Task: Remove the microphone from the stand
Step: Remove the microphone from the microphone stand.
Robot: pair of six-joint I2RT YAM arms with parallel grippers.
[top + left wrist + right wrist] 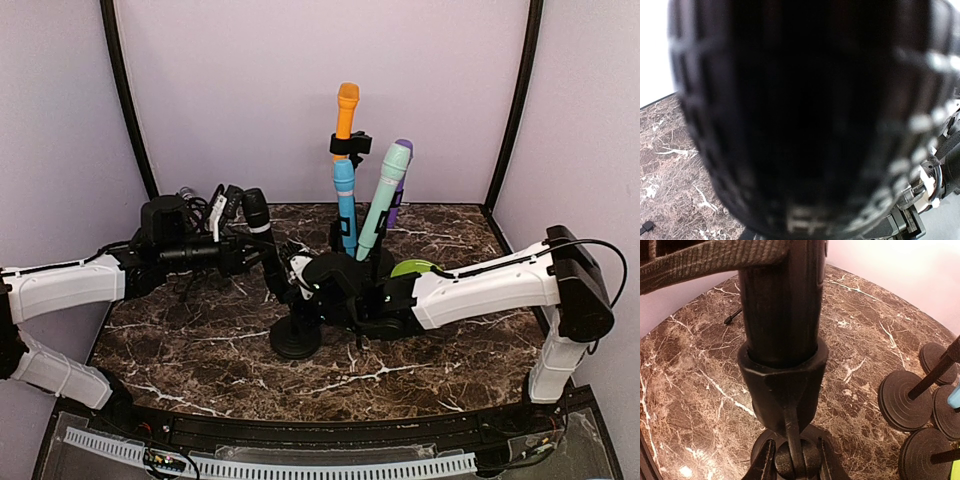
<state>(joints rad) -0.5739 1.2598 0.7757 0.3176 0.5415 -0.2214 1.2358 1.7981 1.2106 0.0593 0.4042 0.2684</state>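
Nearest the arms' bases, the stand (297,340) sits on the brown marble table (200,350) on a round, flat black foot that looks heavy. The right gripper (796,466) is clamped on the thin post just above that foot, a finger pressed to either side of a round knuckle. Above the knuckle, a matte, tapered black clip (782,385) cups the bottom of the microphone (258,208). The microphone is seated in that clip and leans from the foot toward 11 o'clock. Its barrel is smooth, stiff and dark, and it ends in a rounded wire-mesh head (805,120) that fills the left wrist view as a blur. I judge it fairly light and rigid, and slick on the barrel. The mesh could dent, so the barrel just above the clip looks like the place to grip, drawing it out along its own axis while the post is held. The left gripper (240,232) sits at the head, at 9 o'clock of it, and its fingers are partly closed, most likely on the microphone. Farther back, at 1 o'clock from the foot, orange, blue, teal and purple microphones (381,200) stand on other stands.
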